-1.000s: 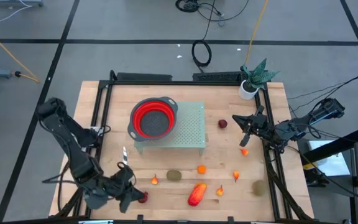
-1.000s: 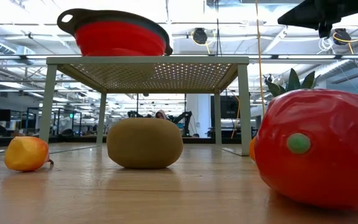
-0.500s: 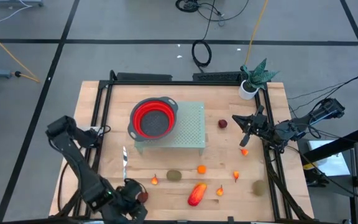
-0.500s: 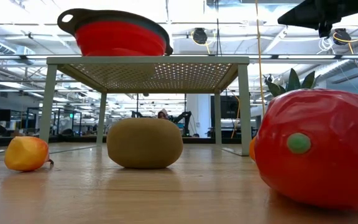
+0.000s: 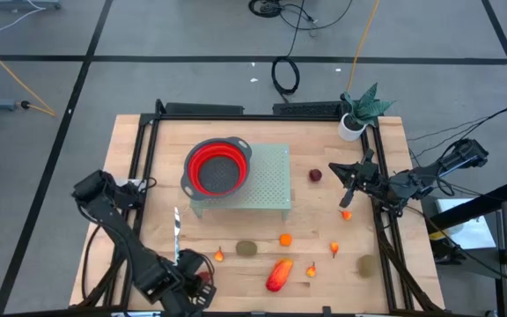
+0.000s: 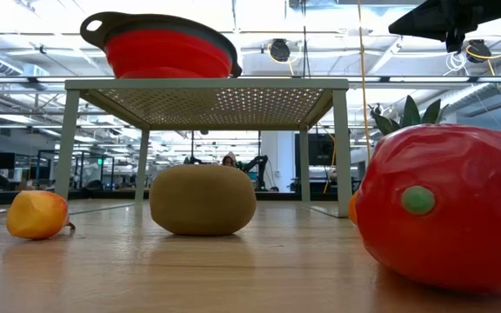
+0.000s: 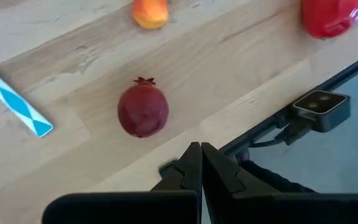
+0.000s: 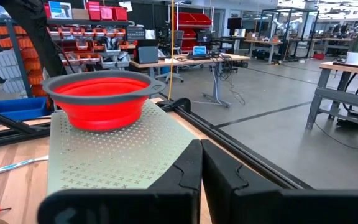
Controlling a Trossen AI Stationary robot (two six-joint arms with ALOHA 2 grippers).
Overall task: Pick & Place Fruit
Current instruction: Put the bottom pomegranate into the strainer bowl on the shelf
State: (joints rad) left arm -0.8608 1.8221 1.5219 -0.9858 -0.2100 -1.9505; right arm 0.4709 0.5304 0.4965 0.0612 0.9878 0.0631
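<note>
The long red-orange fruit (image 5: 278, 274) lies near the table's front edge, tilted, its long side going from front-left to back-right. In the low view it (image 6: 446, 207) sits very close to the camera and looks big. 2 dark-red round fruits: one (image 5: 315, 175) just right of the green stand (image 5: 271, 180), one (image 5: 203, 278) at the front-left by the left gripper (image 5: 199, 283). In the left wrist view this one (image 7: 143, 110) has its little crown pointing away from the fingers. 2 brown-green ovals: one (image 5: 247, 248) in the middle front, one (image 5: 366, 264) at the front-right. 5 small orange bits: (image 5: 220, 255), (image 5: 285, 239), (image 5: 311, 269), (image 5: 334, 248) & (image 5: 346, 214). 1 red bowl (image 5: 217, 167) sits on the stand. 1 knife (image 5: 176, 225) lies left of the fruit. Left gripper is clenched, holding nothing. Right gripper (image 5: 346, 185) hangs over the table's right side, also clenched, w/ nothing in it.
</note>
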